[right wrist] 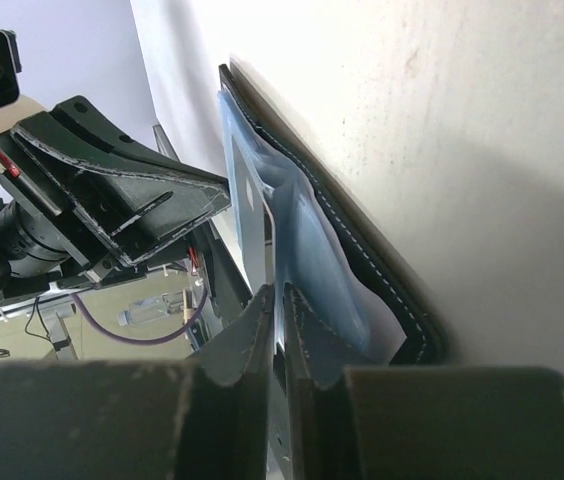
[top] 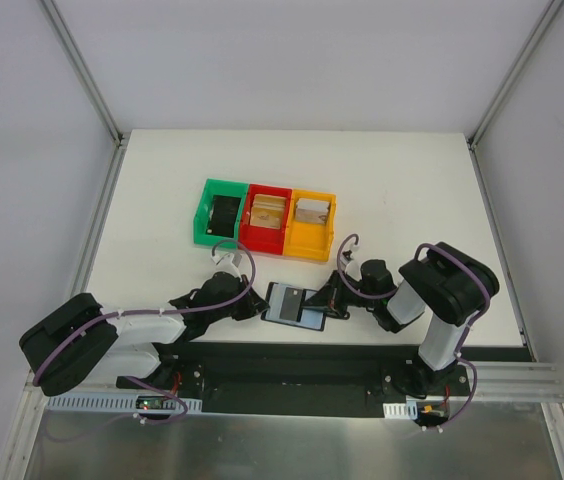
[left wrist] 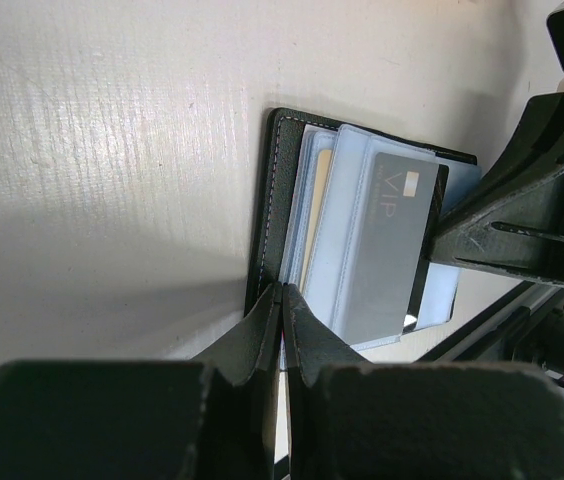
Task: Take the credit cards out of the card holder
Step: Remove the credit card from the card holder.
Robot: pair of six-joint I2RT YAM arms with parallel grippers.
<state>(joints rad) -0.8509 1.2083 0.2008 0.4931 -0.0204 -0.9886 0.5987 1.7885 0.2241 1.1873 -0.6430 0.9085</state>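
Left gripper [left wrist: 282, 295] on card holder [left wrist: 267, 200] edge

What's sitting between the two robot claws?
The open card holder, its left edge pinched by the left gripper and the right gripper at its sleeves; clearest in the top view.

The card holder [top: 294, 305] lies open and flat between both grippers, black cover down, grey-blue sleeves fanned up. Its edge meets the closed tips of the left gripper [left wrist: 282, 295]; the right gripper [right wrist: 278, 295] pinches one sleeve. A tan-gold credit card [left wrist: 317, 215] and a dark grey card [left wrist: 392, 240] sit sleeved
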